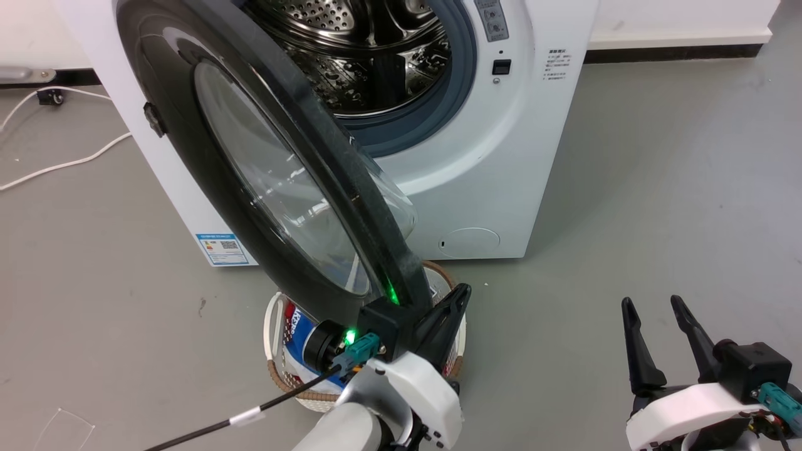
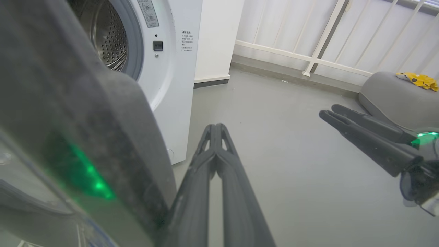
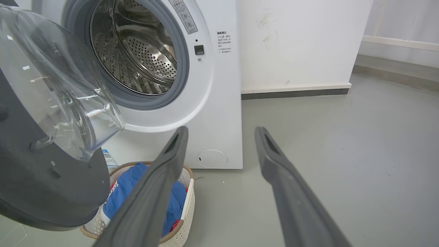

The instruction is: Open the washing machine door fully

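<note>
Door (image 1: 269, 175) half-open, standing out from machine (image 1: 501, 156) front. Your left tool (image 1: 462, 292), fingers together, lies against door's inner rim: pusher, not clamp, I judge. Right tool (image 1: 651, 302) spread, idle right of machine.

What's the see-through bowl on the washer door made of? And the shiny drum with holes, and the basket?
The bowl: clear glass or maybe hard plastic; see-through with bright glints. The drum: shiny metal, likely steel, mirror-bright with punched holes. The basket: white plastic lattice, it seems, with a brown braided rim.
</note>
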Controlling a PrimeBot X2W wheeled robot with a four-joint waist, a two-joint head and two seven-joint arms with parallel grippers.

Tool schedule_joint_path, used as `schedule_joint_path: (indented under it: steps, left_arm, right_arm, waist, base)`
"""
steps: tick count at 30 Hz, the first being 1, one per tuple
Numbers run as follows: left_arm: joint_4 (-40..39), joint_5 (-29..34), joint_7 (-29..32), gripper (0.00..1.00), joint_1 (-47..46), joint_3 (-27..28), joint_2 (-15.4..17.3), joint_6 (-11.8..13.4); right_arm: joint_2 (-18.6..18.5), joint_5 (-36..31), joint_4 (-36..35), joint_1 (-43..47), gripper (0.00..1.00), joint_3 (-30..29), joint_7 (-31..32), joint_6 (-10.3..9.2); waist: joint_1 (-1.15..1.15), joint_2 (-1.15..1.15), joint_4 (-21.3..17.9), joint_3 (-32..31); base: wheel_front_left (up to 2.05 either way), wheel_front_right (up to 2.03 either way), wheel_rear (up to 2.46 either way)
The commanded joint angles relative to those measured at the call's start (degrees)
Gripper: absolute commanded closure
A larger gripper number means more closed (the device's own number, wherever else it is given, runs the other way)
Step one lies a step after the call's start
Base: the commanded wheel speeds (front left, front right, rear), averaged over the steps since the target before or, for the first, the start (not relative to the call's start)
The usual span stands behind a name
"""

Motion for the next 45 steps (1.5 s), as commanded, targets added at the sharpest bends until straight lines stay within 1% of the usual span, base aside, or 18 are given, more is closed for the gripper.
schedule_joint_path:
  steps: [1,4,8,12,18,24,31,33,41,42,45]
  left_arm:
    - [0.3,0.3,-0.2,1.00,1.1,1.7,2.6,1.3]
    - [-1.5,0.6,-0.1,1.00,2.6,1.6,4.1,2.0]
    - [-5.6,1.1,0.4,1.00,5.1,0.2,5.4,1.9]
    - [-10.0,1.9,1.4,1.00,8.1,-1.4,7.6,1.8]
    - [-14.1,1.4,2.2,1.00,12.0,-0.1,10.5,4.3]
    - [-15.8,1.0,1.4,1.00,14.0,1.8,11.6,6.6]
    - [-17.9,1.5,0.1,1.00,16.2,1.6,12.3,7.4]
    - [-18.3,1.3,-0.1,1.00,16.9,1.8,12.5,7.9]
    - [-19.1,-0.2,-2.2,1.00,18.9,5.7,13.2,11.2]
    - [-19.2,-1.0,-3.1,1.00,18.2,8.8,14.7,12.2]
    - [-18.9,-2.0,-3.7,1.00,17.3,11.7,16.0,12.7]
  right_arm:
    - [0.2,0.2,0.1,-0.6,0.00,-0.2,-0.2,-0.01]
    - [0.2,0.2,0.1,-0.1,0.00,-0.5,-0.2,-0.01]
    - [0.2,0.1,-0.1,0.6,0.00,-1.0,0.2,-0.01]
    - [0.2,-0.8,-0.6,1.0,0.00,-1.2,0.4,-0.01]
    - [0.2,-1.1,-1.1,0.6,0.00,-1.4,0.8,-0.01]
    - [0.1,-0.9,-1.1,1.3,0.00,-1.7,1.1,-0.01]
    - [0.1,-0.7,-1.6,1.8,0.00,-2.5,1.3,-0.01]
    - [0.1,-1.0,-1.8,1.7,0.00,-2.6,1.1,-0.01]
    - [0.1,-1.4,-3.3,1.4,0.00,-3.8,1.4,-0.01]
    - [0.1,-1.7,-4.6,0.8,0.00,-4.4,1.9,-0.01]
    - [0.1,-2.2,-5.1,0.1,0.00,-4.3,2.3,-0.01]
  waist:
    - [0.00,0.00,0.5,-0.2]
    - [0.00,0.00,1.3,-0.7]
    - [0.00,0.00,2.6,-1.2]
    - [0.00,0.00,4.0,-1.4]
    - [0.00,0.00,6.5,-2.0]
    - [0.00,0.00,9.6,-2.7]
    - [0.00,0.00,13.9,-2.4]
    - [0.00,0.00,15.3,-2.3]
    - [0.00,0.00,21.5,-1.2]
    - [0.00,0.00,24.6,0.1]
    - [0.00,0.00,25.3,1.0]
  base:
    - [0.00,0.00,0.00]
    - [0.00,0.00,0.00]
    - [0.00,0.00,0.00]
    - [0.00,0.00,0.00]
    - [0.00,0.00,0.00]
    - [0.00,0.00,0.00]
    - [0.00,0.00,0.00]
    - [0.00,0.00,0.00]
    - [0.00,0.00,0.00]
    - [0.00,0.00,0.00]
    - [0.00,0.00,0.00]
